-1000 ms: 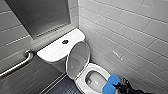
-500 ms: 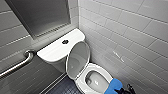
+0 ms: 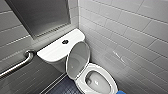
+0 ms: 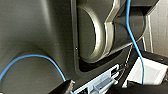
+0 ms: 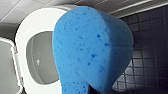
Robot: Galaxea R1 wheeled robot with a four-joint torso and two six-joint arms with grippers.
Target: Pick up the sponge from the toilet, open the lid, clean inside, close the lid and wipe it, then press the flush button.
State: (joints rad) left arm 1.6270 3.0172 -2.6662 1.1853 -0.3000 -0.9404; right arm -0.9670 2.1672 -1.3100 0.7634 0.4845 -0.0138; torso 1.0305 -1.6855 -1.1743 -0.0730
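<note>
Soft, even light fills the head view. The white toilet is brighter than the tiled wall (image 3: pixel 130 30). The glossy white ceramic toilet (image 3: pixel 100 82) shows pale glare on its tank top, and the glossy white oval lid (image 3: pixel 78 58) has a faint sheen. Shade gathers under the tank and over the dark tiled floor (image 3: pixel 62 88). Tile lines slant and bow toward the edges. The left wrist view is dim, with dull glints on a curved grey metal bracket (image 4: pixel 100 32). In the right wrist view the bright blue chunky sponge (image 5: pixel 92 50) is evenly lit, shaded along its crease.
</note>
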